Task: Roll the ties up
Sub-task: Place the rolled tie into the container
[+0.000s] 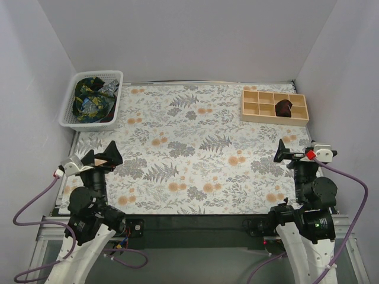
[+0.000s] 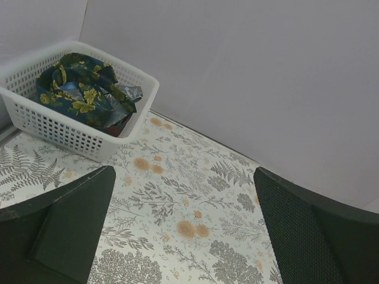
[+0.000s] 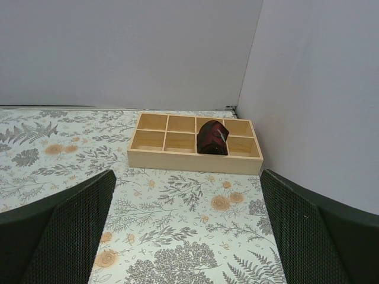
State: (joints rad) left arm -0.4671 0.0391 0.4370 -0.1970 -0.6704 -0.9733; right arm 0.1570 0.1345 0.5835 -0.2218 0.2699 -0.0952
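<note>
Several dark ties [image 1: 90,97] with blue, green and yellow prints lie bunched in a white basket [image 1: 70,106] at the back left; they also show in the left wrist view [image 2: 83,94]. A rolled maroon tie [image 1: 285,108] sits in a front compartment of the wooden tray [image 1: 254,109] at the back right; it also shows in the right wrist view [image 3: 212,137]. My left gripper [image 1: 101,157] is open and empty above the near left of the cloth. My right gripper [image 1: 291,151] is open and empty above the near right.
A floral cloth [image 1: 189,154] covers the table. White walls close the back and both sides. The wooden tray [image 3: 148,158] has several compartments. The basket [image 2: 59,133] stands in the back left corner.
</note>
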